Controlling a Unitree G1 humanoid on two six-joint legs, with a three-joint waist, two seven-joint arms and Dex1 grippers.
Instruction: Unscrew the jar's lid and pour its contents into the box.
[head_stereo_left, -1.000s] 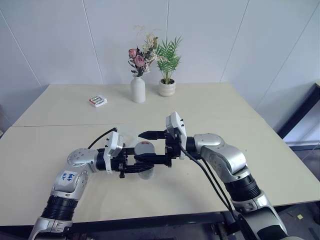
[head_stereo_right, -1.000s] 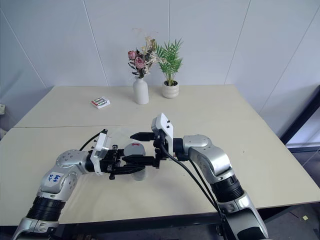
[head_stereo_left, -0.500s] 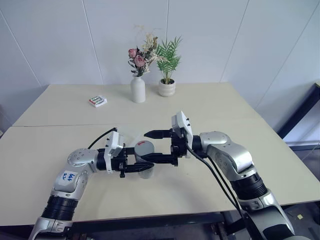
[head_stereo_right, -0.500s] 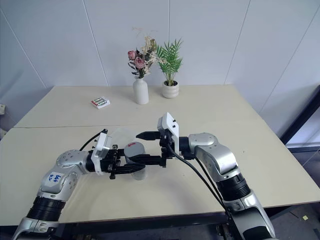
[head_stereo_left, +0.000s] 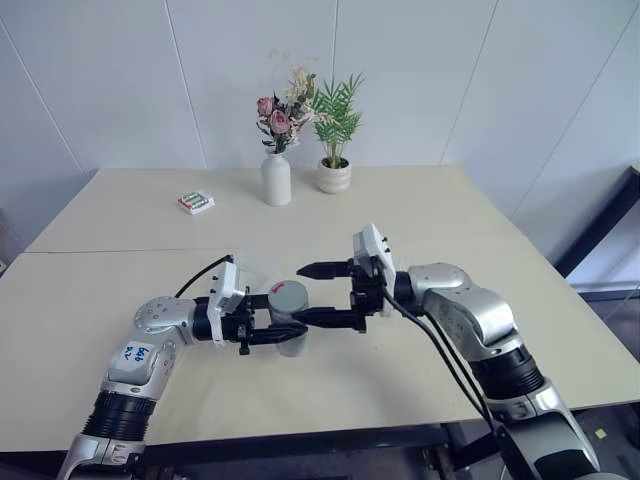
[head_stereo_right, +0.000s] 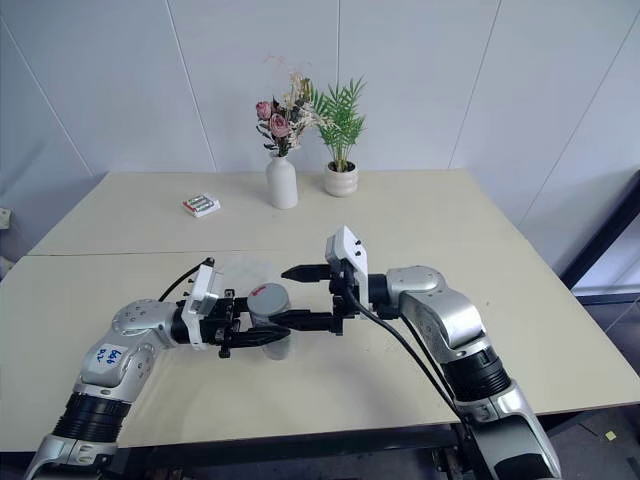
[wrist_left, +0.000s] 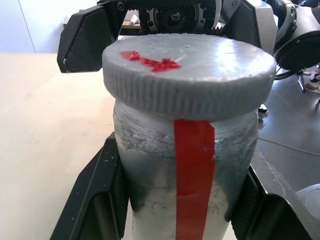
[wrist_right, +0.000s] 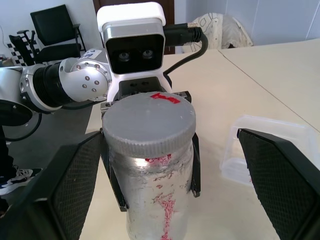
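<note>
The worktop (head_stereo_left: 420, 215) spreads pale and wide beneath my arms; at its far edge stand a white vase (head_stereo_left: 276, 179) of flowers and a small potted plant (head_stereo_left: 334, 176), with a little packet (head_stereo_left: 196, 202) off to my left, none of it my concern; nearer, just behind the jar, lies the clear box (head_stereo_right: 243, 273), shallow and waiting; the jar (head_stereo_left: 289, 330) itself is upright above the worktop in front of me, my left jaws (head_stereo_left: 270, 333) pinching it firmly about the body below the cap; the lid (head_stereo_left: 288, 295), grey with its red mark, sits on top, not yet off; my right jaws (head_stereo_left: 313, 293) are spread wide and level, one finger beyond the lid and one on the near side, touching nothing as far as I can tell; to do this step well I judge I should bring them squarely round the lid's ribbed rim, centred on it, close evenly, keep my left grip hard so the jar cannot spin, then turn about the jar's own axis without tilting, lest the contents spill short of the box.
</note>
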